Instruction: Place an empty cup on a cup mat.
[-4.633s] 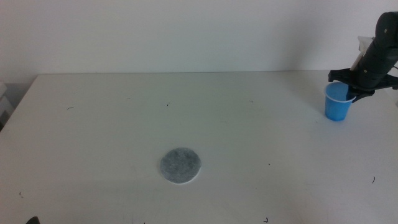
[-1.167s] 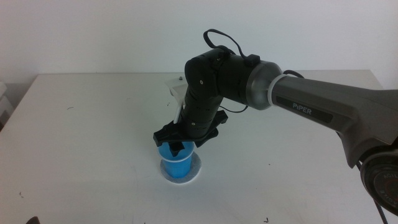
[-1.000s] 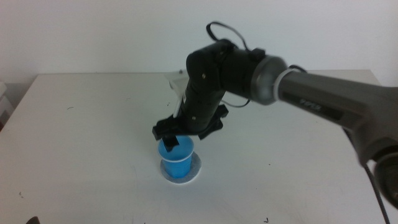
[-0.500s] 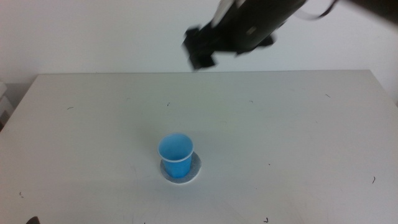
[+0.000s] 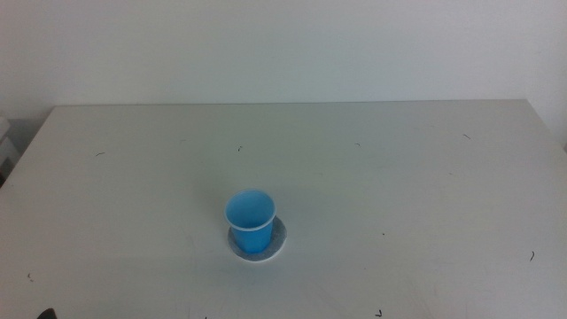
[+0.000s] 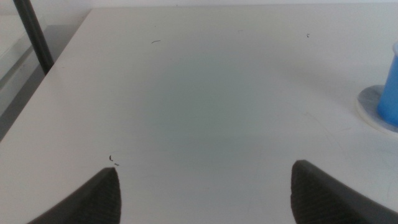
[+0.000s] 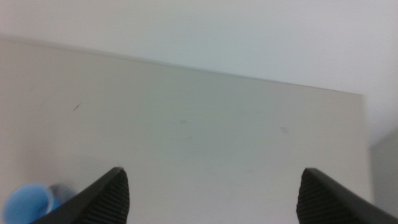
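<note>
The bright blue cup (image 5: 251,221) stands upright and empty on the round grey cup mat (image 5: 277,242), left of the table's centre in the middle view. No gripper touches it. Of the arms, only a dark tip of my left gripper shows in the middle view. My left gripper (image 6: 205,186) is open and empty, low over the table, with the cup (image 6: 388,93) and mat (image 6: 368,102) off to one side. My right gripper (image 7: 214,193) is open and empty, high above the table; the cup (image 7: 28,204) and mat (image 7: 60,190) show blurred at one corner of its view.
The white table (image 5: 399,177) bears only small dark specks. A dark post (image 6: 34,34) stands past the table's edge in the left wrist view. A pale wall (image 5: 283,44) rises behind the table.
The right gripper let go of the cup on the mat, rose up and away, and has left the middle view. The cup stays on the mat.
</note>
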